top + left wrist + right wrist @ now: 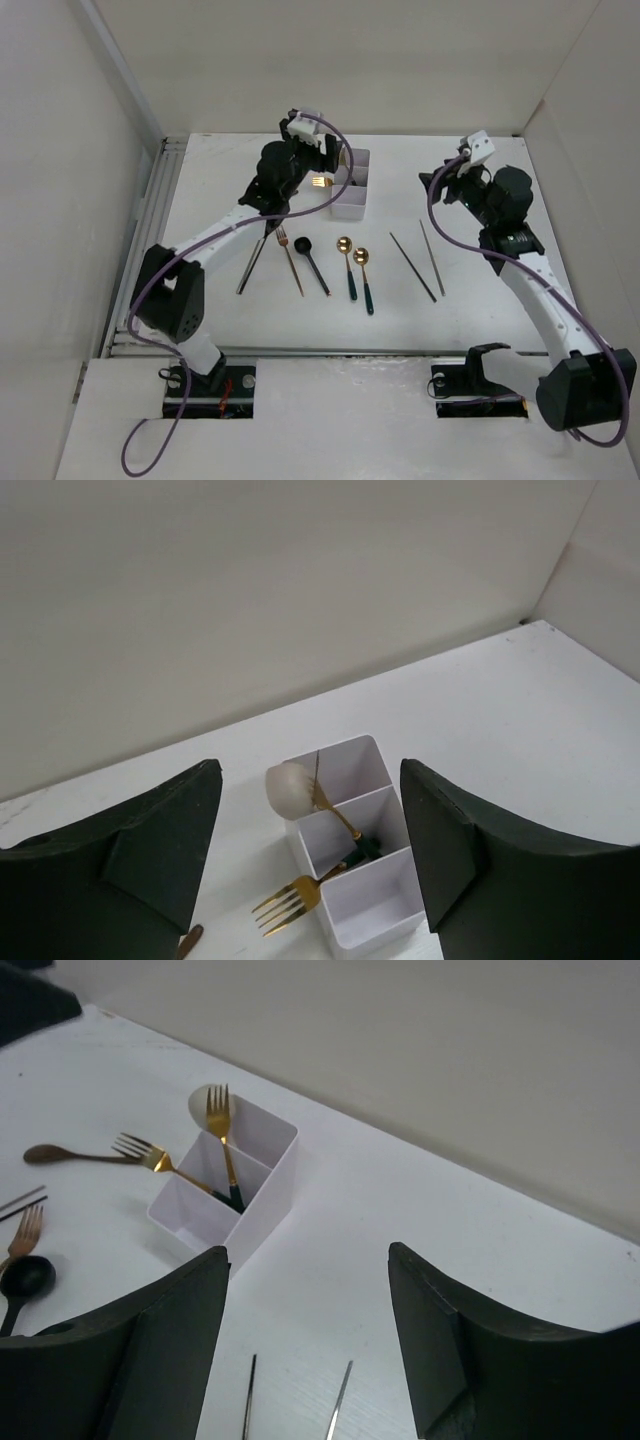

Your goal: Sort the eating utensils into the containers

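Left jaws and right jaws both gape wide and empty. The left arm (212, 237) stretches from lower left over the white three-cell box (350, 209) at upper centre, and the right arm (535, 290) is bent up at right. Two glossy gold forks (218, 1110) lean from its middle cell; slim spoons (344, 244) and thin dark chopsticks (413, 267) lie on the matte bench (480, 330).

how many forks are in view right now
3. One gold fork leans in the white three-compartment box's middle compartment; a second gold fork tilts out of it; a copper fork lies on the table. The left arm may hide more.
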